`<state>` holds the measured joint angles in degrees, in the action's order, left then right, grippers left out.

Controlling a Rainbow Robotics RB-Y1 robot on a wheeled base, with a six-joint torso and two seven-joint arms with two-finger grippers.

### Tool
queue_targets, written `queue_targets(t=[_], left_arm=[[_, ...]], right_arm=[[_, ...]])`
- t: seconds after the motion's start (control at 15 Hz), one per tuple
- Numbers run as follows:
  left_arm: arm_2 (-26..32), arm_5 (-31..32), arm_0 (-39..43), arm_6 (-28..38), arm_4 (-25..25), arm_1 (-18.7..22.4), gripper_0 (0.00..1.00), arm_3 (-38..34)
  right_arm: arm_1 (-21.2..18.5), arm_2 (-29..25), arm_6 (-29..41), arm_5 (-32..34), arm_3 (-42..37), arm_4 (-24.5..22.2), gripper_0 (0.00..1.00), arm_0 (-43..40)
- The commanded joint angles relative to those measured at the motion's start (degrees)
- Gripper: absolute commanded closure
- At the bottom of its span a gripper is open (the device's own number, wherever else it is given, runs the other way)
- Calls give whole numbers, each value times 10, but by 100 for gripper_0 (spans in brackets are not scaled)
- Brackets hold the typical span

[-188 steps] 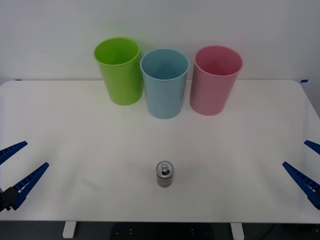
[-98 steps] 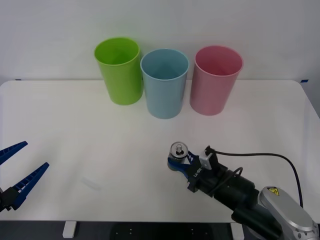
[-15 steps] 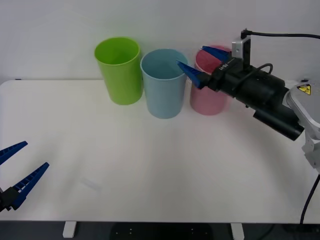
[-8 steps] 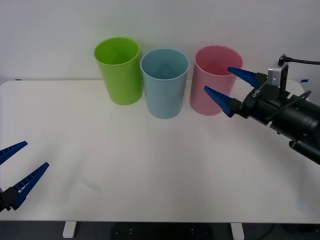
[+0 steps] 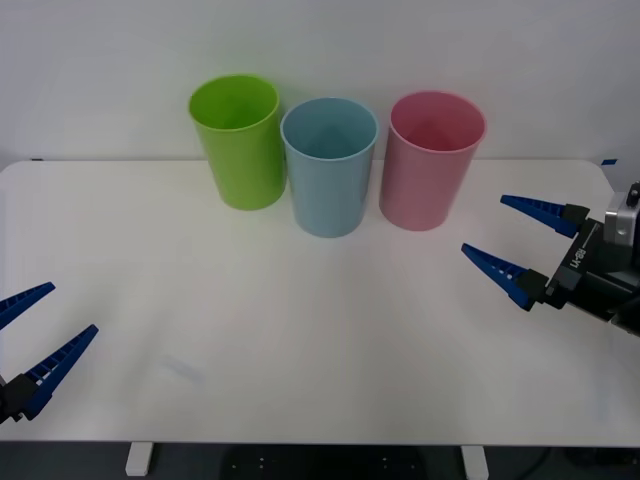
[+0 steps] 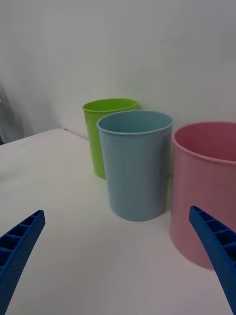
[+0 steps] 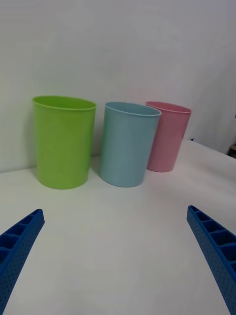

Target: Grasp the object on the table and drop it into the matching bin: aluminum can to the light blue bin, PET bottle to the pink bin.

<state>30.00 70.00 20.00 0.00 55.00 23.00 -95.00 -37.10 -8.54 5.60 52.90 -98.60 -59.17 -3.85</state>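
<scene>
Fingers of your right gripper [image 5: 520,247] are spread wide with nothing between them, high over the table [image 5: 300,330] to the right of the pink bin [image 5: 432,160]. Your left gripper [image 5: 35,340] is parked at the near left edge, also spread and empty. No can lies on the tabletop; you can't see inside the light blue bin [image 5: 328,165], so judge the drop as likely done, with nothing left to pick up.

Probably a lab: bare white wall [image 5: 400,40], white table [image 5: 300,330].
</scene>
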Motion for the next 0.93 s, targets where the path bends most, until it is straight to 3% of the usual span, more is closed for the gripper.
queue_targets(t=[0.07,0.4,0.6,0.93], left_arm=[[0,0,0,0,0,0,0,0],[0,0,0,0,0,0,0,0],[0,0,0,0,0,0,0,0],[0,0,0,0,0,0,0,0]], right_arm=[[0,-32,-48,21,-15,-2,0,-49],[9,-90,-77,77,-38,-3,0,-131],[38,-137,-68,140,-38,-41,0,-136],[44,-137,-65,142,-38,-46,0,-137]])
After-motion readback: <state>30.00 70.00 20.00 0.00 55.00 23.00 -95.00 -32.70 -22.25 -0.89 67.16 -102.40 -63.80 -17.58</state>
